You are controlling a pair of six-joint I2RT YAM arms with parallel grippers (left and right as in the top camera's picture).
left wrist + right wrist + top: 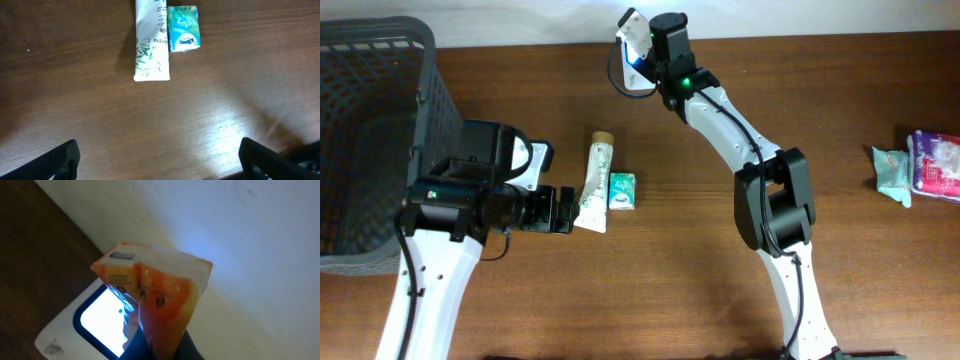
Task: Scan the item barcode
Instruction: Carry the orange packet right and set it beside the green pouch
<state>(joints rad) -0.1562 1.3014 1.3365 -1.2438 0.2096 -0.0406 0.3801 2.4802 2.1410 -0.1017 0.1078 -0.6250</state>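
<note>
An orange and white packet (162,292) is pinched in my right gripper (165,347), which is shut on its lower end. The packet hangs just above the glowing window of a white barcode scanner (60,332) at the table's far edge. From overhead, the packet (634,26) and the scanner (633,72) lie under the right gripper (642,48). My left gripper (563,210) is open and holds nothing, well above the table just short of a white tube (151,45) and a teal tissue pack (183,28). Its dark fingertips (64,161) stand wide apart.
A grey mesh basket (370,130) fills the far left. The tube (597,185) and tissue pack (622,191) lie side by side mid-table. Two more packets (920,165) sit at the right edge. A white wall rises behind the scanner.
</note>
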